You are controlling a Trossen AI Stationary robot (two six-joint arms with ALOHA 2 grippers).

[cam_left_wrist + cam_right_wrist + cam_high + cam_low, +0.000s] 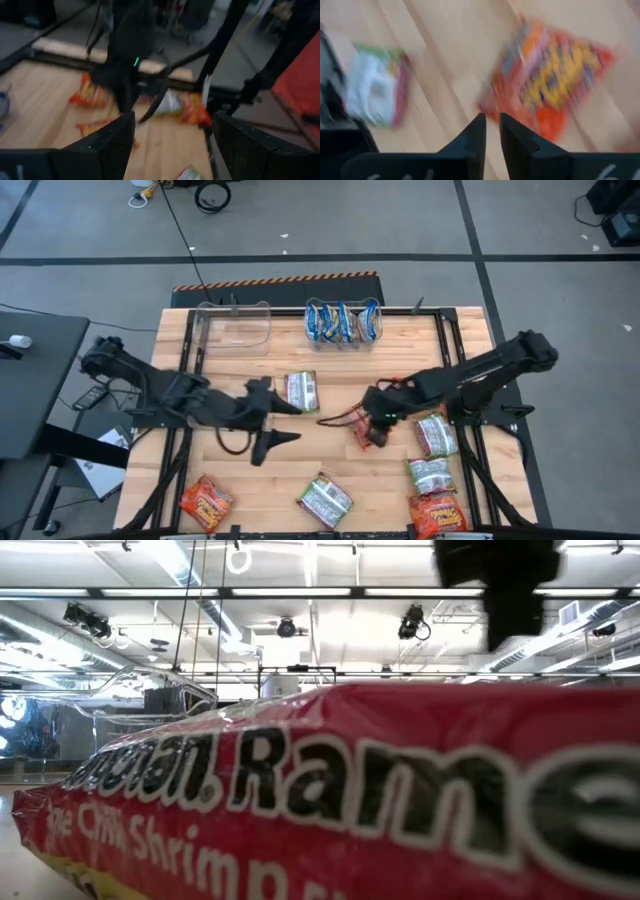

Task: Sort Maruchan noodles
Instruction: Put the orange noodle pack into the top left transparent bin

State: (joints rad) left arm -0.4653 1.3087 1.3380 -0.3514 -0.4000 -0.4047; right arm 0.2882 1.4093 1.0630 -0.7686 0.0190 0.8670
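Note:
Ramen packets lie flat on the wooden table. An orange-red packet lies under my right gripper, which is shut with nothing between its fingers. A green-and-white packet lies just beyond my left gripper, which is open and points toward the right arm. Several blue-and-yellow packets stand on edge in a clear bin at the far edge. More green-and-white packets and orange-red packets lie toward the near edge. My right gripper points down at the table, and its shut fingertips hang above the orange-red packet. They do not touch it.
An empty clear bin stands at the far edge, left of the bin with blue packets. Another green-and-white packet lies near the right edge. A crimson-pink packet fills the low view, close to that camera. Bare wood lies between the two grippers.

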